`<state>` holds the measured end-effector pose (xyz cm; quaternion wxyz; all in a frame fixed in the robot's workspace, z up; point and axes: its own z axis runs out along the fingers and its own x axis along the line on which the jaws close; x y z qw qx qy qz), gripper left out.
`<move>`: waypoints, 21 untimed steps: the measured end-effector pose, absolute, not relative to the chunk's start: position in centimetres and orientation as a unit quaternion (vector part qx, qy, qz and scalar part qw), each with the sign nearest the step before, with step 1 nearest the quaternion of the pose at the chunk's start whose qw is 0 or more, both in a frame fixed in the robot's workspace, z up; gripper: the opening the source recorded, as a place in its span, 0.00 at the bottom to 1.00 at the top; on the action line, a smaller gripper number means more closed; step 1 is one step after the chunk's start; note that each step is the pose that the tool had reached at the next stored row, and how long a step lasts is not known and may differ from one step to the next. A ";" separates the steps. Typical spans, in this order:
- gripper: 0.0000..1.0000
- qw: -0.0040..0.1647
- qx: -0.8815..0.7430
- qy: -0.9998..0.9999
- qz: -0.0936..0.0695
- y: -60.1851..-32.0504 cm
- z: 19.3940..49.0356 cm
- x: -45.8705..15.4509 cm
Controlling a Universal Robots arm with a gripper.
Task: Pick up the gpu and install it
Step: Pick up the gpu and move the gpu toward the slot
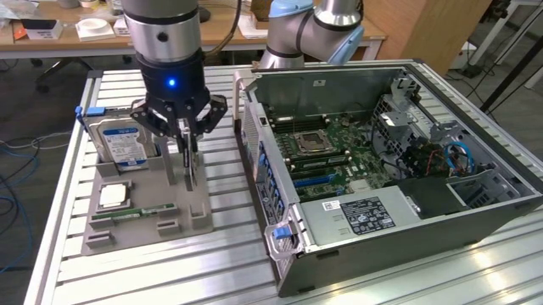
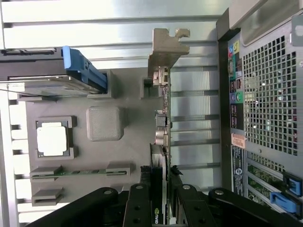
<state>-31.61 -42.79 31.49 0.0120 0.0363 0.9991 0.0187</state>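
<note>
gpu [image 1: 189,166] upright above holder [image 1: 140,238], gripped by hand [image 1: 188,135]

The arm [image 1: 165,32] is silver-grey metal tubing with pale blue joint caps [image 1: 293,11] and a black wrist section, where a small blue light [image 1: 172,82] glows. The gripper [image 1: 190,135] is black too, with linked fingers studded with round pivot pins
</note>
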 end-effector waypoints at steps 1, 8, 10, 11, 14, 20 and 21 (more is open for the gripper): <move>0.26 0.012 0.036 0.999 0.019 -42.8 31.8 -31.6; 0.26 0.012 0.036 0.999 0.019 -42.8 34.3 -31.6; 0.26 0.012 0.036 0.999 0.019 -42.8 34.8 -31.6; 0.26 0.012 0.036 0.999 0.019 -42.8 34.9 -31.6; 0.26 0.012 0.036 0.999 0.019 -42.8 35.2 -31.6; 0.26 0.012 0.036 0.999 0.017 -42.8 35.4 -31.6; 0.26 0.012 0.036 0.999 0.016 -42.7 35.4 -31.6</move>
